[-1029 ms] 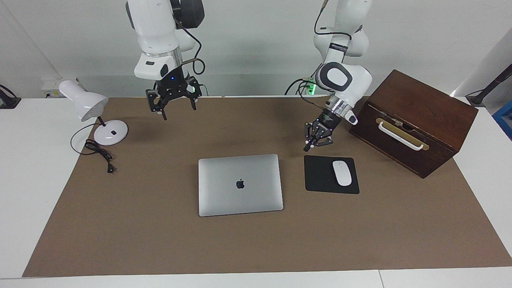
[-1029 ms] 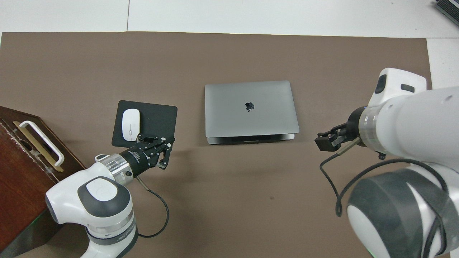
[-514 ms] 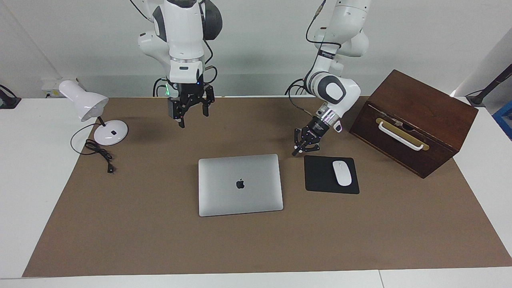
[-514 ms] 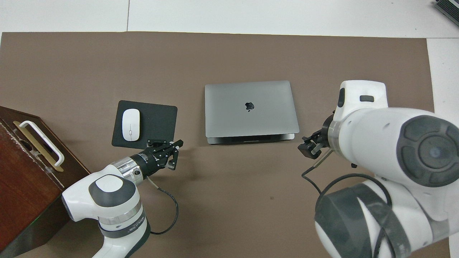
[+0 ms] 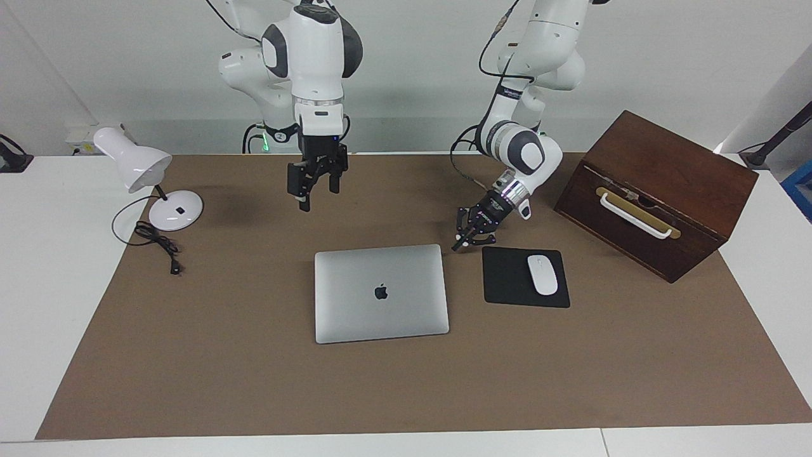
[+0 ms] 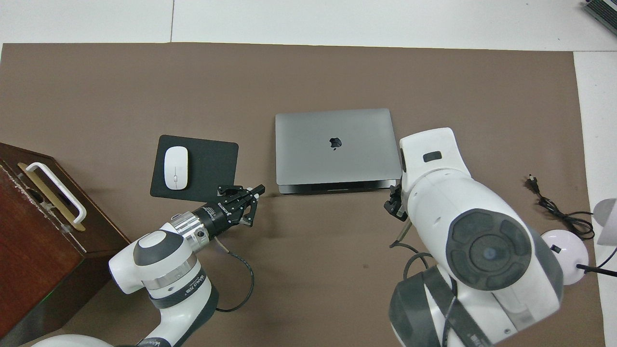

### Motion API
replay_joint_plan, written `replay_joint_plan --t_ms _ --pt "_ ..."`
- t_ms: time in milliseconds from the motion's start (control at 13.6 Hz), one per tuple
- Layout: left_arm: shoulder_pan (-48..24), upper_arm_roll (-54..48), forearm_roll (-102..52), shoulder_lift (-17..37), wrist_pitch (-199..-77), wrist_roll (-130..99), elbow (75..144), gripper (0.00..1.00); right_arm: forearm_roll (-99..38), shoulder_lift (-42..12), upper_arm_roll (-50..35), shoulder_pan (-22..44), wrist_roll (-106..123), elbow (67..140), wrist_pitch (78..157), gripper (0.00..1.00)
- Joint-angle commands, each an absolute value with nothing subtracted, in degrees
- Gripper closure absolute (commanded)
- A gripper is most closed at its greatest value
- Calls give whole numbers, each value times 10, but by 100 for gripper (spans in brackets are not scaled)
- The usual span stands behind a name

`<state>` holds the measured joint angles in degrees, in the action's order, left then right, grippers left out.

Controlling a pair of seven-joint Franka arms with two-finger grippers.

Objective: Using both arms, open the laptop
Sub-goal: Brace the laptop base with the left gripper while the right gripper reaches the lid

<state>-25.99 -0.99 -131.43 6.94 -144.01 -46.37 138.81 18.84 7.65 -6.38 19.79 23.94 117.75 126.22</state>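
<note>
We see the closed laptop (image 5: 380,292) flat mid-desk (image 5: 254,381). Our left gripper (image 5: 458,246), fingers pinched shut and empty, hangs low by its corner nearest the mouse pad (image 5: 507,279); it could shove the laptop sideways. The right gripper (image 5: 315,188) hovers with fingers apart. The brown mat (image 5: 190,355) offers room.

Two glossy white jointed robot arms, the left arm (image 5: 521,149) and the right arm (image 5: 304,57), are showing rounded dark grey caps on their joints and a shiny silver ring above each wrist. Thin black cables are looping beside both wrists. Each is ending in a small black linked gripper, the left gripper (image 5: 458,245) and the right gripper (image 5: 317,198), dotted with pale screws.
</note>
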Motion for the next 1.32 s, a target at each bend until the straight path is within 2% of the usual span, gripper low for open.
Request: replay_joint_plan --t_ms 0,1029,1249 --pt "-268 -6 -1364 99 -1417 -418 1372 100 231 66 -62 220 249 1190 1288 0" --pt "-300 -6 -1416 139 -1404 -336 1341 100 310 -19 -62 236 245 1193 1407 0" --pt "-314 -5 -1420 150 -1406 -333 1325 100 317 -32 -62 244 244 1193 1409 0"
